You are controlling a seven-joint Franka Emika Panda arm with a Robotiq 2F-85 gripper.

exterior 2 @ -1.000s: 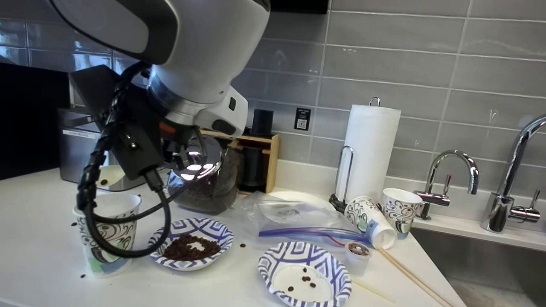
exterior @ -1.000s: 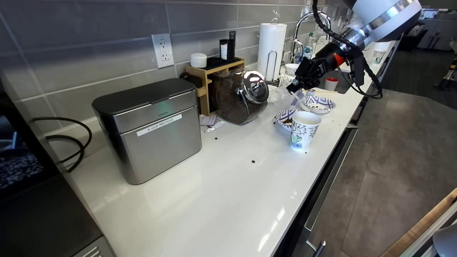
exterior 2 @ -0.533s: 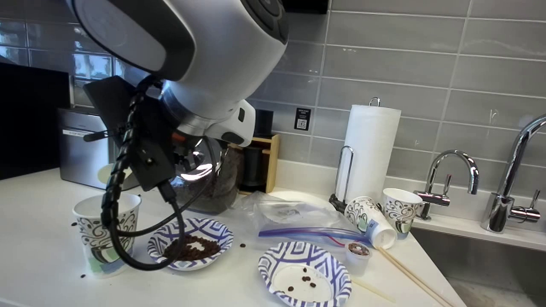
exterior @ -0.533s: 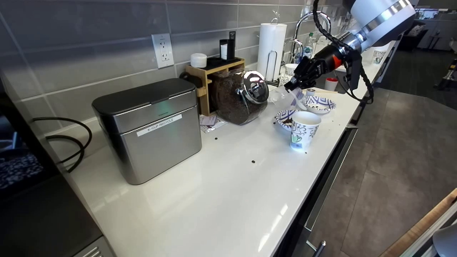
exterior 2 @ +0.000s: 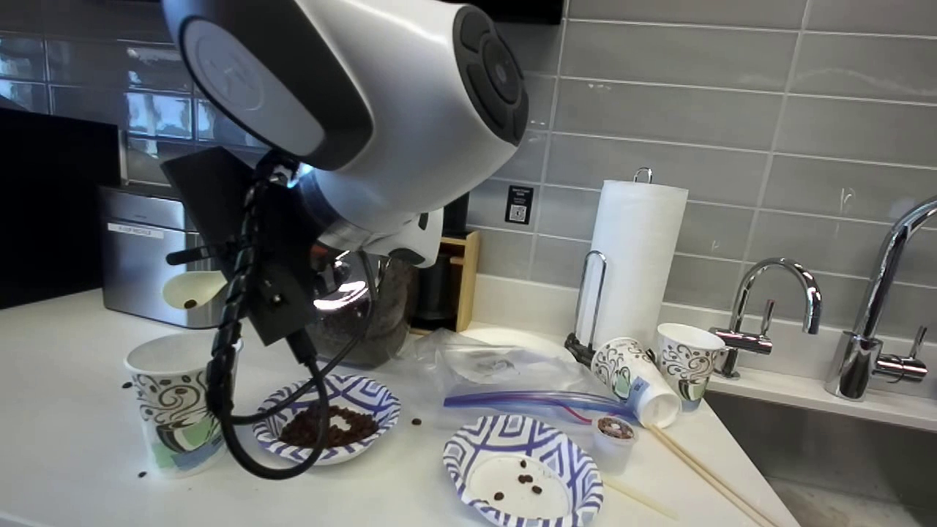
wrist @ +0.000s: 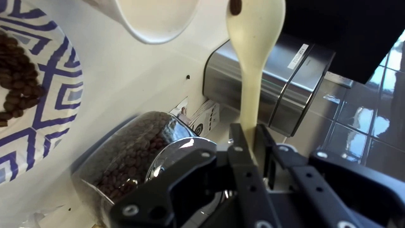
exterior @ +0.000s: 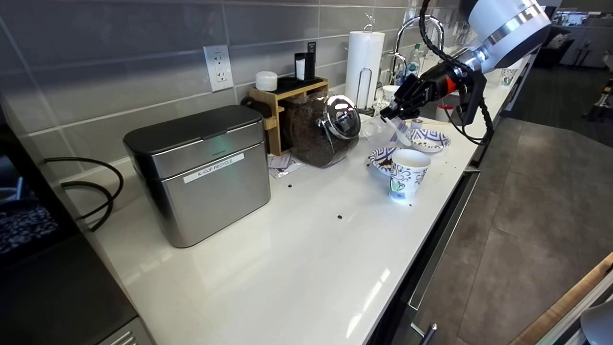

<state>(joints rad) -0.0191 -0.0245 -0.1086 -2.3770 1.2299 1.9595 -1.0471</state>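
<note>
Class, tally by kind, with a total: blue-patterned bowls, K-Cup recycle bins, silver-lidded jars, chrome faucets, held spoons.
Blue-patterned bowls: 2
K-Cup recycle bins: 1
Silver-lidded jars: 1
Chrome faucets: 2
Held spoons: 1
Total: 7

Room lies between the bin (exterior: 220, 187) and the nearest cup (exterior: 408, 177). The jar (exterior: 309, 134) half-blocks the shelf (exterior 2: 468, 278). The spoon (wrist: 252, 69) juts into free air.

Countertop (exterior: 287, 258) common to all views
</note>
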